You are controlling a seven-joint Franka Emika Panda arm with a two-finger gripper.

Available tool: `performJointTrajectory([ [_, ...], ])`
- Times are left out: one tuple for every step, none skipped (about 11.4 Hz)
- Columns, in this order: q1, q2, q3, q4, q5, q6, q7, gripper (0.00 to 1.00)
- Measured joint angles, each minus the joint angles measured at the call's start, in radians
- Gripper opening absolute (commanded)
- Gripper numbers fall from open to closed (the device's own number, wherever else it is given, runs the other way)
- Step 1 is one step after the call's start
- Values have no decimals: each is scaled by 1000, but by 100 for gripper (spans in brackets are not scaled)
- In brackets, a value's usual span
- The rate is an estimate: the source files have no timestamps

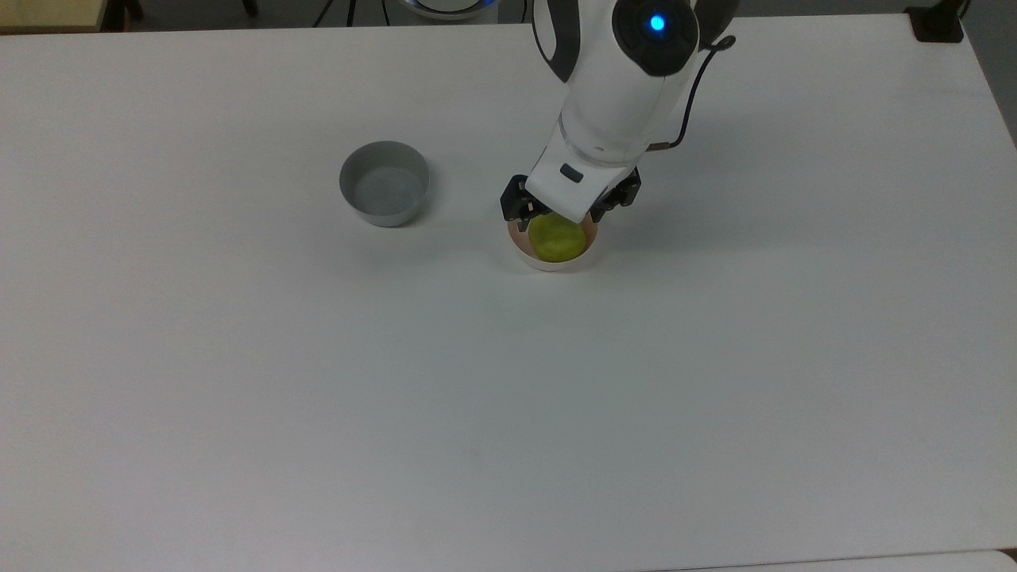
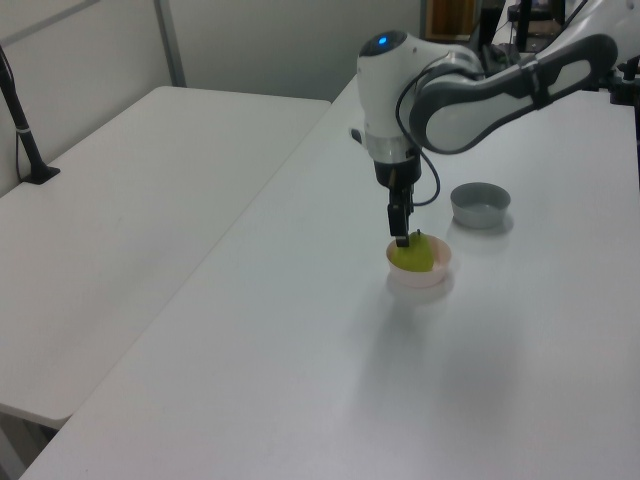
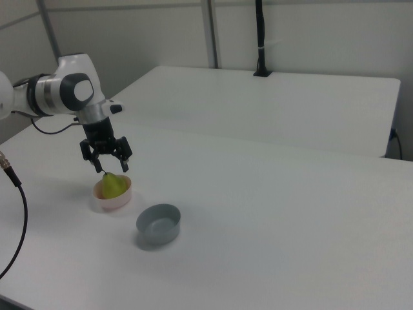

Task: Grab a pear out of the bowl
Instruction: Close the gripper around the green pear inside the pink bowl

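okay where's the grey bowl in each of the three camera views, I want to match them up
Top view: the grey bowl sits left of centre, to the top view's left of the pink bowl holding the pear.
Left view: grey bowl right of centre, behind and to the left view's right of the pink bowl.
Right view: grey bowl lower left, nearer the camera than the pink bowl.
Shared landmark: the pink bowl with the pear.
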Motion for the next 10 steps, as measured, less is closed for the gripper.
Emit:
performJointTrajectory([
  [3,16,1,-2,0,0,-16,90],
  [6,29,2,-4,0,0,-35,87],
  [9,40,2,-9,0,0,-49,81],
  [12,49,2,-15,0,0,-57,69],
  [14,59,2,-17,0,0,-61,56],
  [16,67,2,-17,0,0,-81,41],
  [16,67,2,-14,-2,0,-110,28],
  [16,67,2,-15,-2,0,-135,20],
  [16,67,2,-14,-2,0,-152,20],
  [16,65,2,-14,-2,0,-159,20],
])
